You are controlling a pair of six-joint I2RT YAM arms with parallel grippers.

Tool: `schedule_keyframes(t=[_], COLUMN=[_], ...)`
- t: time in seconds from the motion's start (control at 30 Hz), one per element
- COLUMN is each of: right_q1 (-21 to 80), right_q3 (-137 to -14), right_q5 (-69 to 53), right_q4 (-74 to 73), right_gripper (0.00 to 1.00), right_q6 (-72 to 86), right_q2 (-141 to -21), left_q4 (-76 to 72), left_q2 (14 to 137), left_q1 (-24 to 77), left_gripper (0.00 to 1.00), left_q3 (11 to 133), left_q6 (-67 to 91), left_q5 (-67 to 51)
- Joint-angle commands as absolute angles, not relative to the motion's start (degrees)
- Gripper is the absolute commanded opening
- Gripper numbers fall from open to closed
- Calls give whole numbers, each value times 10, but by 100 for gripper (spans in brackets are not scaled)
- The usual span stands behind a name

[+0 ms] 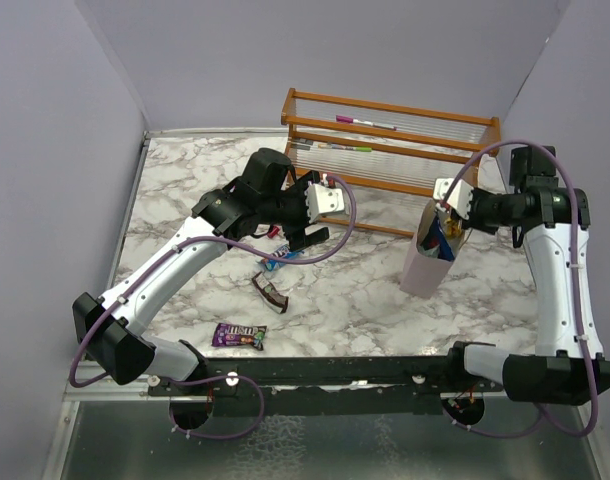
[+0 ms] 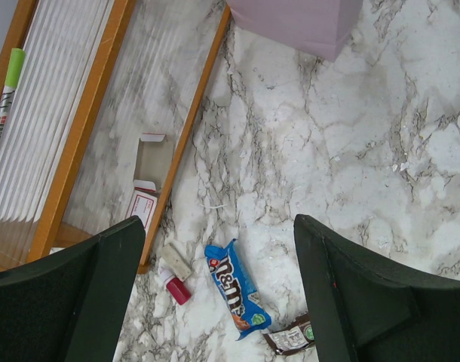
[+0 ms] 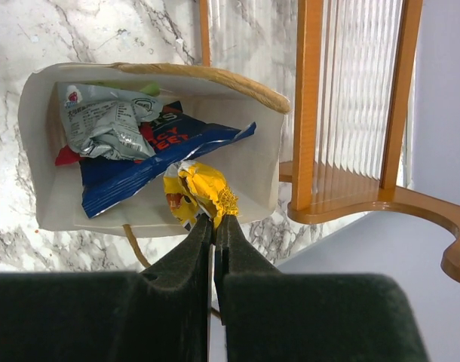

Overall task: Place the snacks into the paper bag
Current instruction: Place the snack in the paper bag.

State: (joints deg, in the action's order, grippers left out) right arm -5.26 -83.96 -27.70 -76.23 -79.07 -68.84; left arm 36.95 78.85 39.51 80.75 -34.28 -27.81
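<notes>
Right gripper is clamping a yellow snack; only its wrist view is showing a grey packet beyond the jaws, in the bag. Left gripper is gaping.

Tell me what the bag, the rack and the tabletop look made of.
Bag: matte pale paper, judging by its thin, stiff walls.
Rack: orange-brown wood frame with a smooth finish; its shelves look like clear ribbed plastic.
Tabletop: white with grey veins in a marble pattern; real stone or printed laminate, cannot tell.
</notes>
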Motion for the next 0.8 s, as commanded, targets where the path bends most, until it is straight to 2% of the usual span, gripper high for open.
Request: schedule_keyframes(t=[0.0, 0.5, 0.6, 0.7, 0.77], right_q1=[-54, -54, -54, -54, -54], right_q3=[-846, -790, -769, -753, -746], right_q5=[-283, -290, -294, -291, -289], right_q4=[-730, -645, -622, -598, -590], right_gripper=[1, 2, 11, 27, 34], right_q6=[-780, -721, -702, -681, -670], right_q2=[-697, -712, -708, -705, -704], left_q4=[374, 369, 367, 363, 358], left_q2=[776, 773, 770, 768, 765], left_q1=[396, 396, 395, 396, 396], left_gripper=[83, 83, 83, 83, 83], left_q3=[806, 799, 793, 788, 784], left_q6=[-350, -352, -353, -354, -353], left_q5=[-283, -276, -272, -266, -256])
